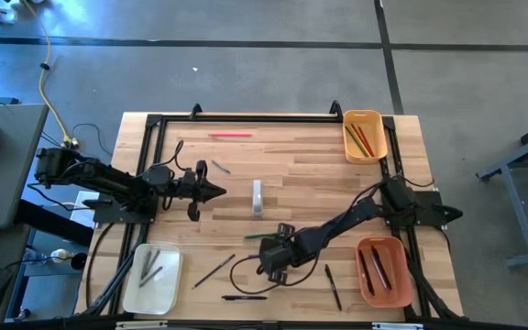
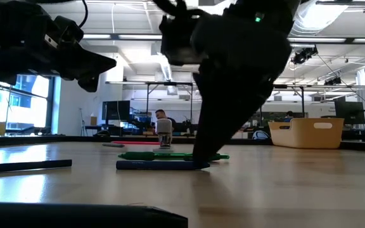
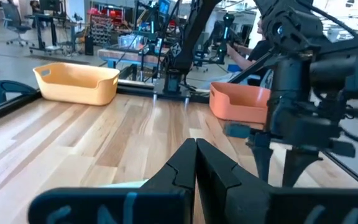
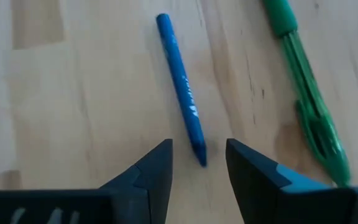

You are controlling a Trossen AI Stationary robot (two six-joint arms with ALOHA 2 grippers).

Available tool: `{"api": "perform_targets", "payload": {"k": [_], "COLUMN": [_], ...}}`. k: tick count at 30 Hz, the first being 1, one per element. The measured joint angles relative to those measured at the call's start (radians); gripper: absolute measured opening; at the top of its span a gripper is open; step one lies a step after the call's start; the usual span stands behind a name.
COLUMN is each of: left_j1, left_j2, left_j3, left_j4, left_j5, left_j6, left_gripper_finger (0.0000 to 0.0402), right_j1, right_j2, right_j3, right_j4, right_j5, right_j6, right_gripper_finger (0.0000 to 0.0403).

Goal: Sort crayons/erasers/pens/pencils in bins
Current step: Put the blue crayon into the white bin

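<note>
With pencils in the yellow bin (image 1: 365, 135) and more items binned, our right pincer (image 4: 198, 163) hovers spread over the blue crayon (image 4: 180, 88) on the worktop (image 1: 301, 174); our left pincer (image 1: 216, 191), pressed together, waits.

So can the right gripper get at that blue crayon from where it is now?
Probably yes. The right gripper is open right over the blue crayon, its tip between the fingers. The green pen lies apart to one side, so nothing blocks the way.

The right gripper (image 4: 197, 165) reaches low over the bench's front middle, jaws parted; the left gripper (image 1: 211, 191) waits mid-bench, jaws closed.
</note>
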Motion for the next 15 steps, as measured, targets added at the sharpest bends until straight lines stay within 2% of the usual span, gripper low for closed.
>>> {"api": "perform_targets", "payload": {"k": [8, 11, 15], "left_j1": [0.0, 0.0, 0.0], "left_j2": [0.0, 0.0, 0.0], "left_j3": [0.0, 0.0, 0.0], "left_j4": [0.001, 0.001, 0.003], "left_j5": [0.0, 0.001, 0.001], "left_j6": [-0.004, -0.012, -0.026], "left_gripper_finger": [0.0, 0.0, 0.0], "right_j1": [-0.014, -0.026, -0.045], "right_j2": [0.027, 0.036, 0.037], "right_j3": [0.003, 0.004, 0.003], "right_j4": [0.006, 0.011, 0.011], "right_j5": [-0.016, -0.038, -0.065], "right_j6": [-0.041, -0.061, -0.061], "right_gripper_finger": [0.0134, 0.0108, 0.0055]}}
